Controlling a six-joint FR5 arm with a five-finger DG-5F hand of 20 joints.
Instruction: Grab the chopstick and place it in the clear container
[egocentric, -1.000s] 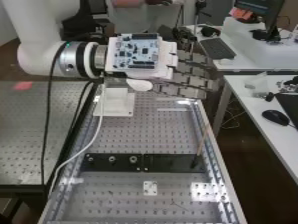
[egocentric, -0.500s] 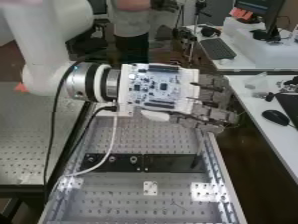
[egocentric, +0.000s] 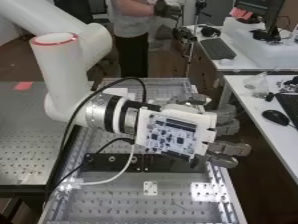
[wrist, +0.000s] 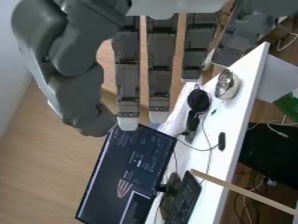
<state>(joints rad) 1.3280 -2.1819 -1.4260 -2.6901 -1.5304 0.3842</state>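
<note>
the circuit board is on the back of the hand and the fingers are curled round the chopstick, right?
Not quite: the fingers are straight, and the wrist view shows the chopstick apart from them. The circuit board is on the back of the hand.

Per high view: see grey metal bench (egocentric: 120, 205), full of small holes, running approx. 12 to 6 o'clock. Has metal rails at its 9 and 3 o'clock sides. Carries black strip (egocentric: 100, 165) across mid., 9 to 3, partly hidden, w/ round metal fittings (egocentric: 112, 159) twd. 9. Holds small pale plate (egocentric: 150, 188) flat at 6, plus white block (egocentric: 120, 92) nr. 11, mostly hidden.
</note>
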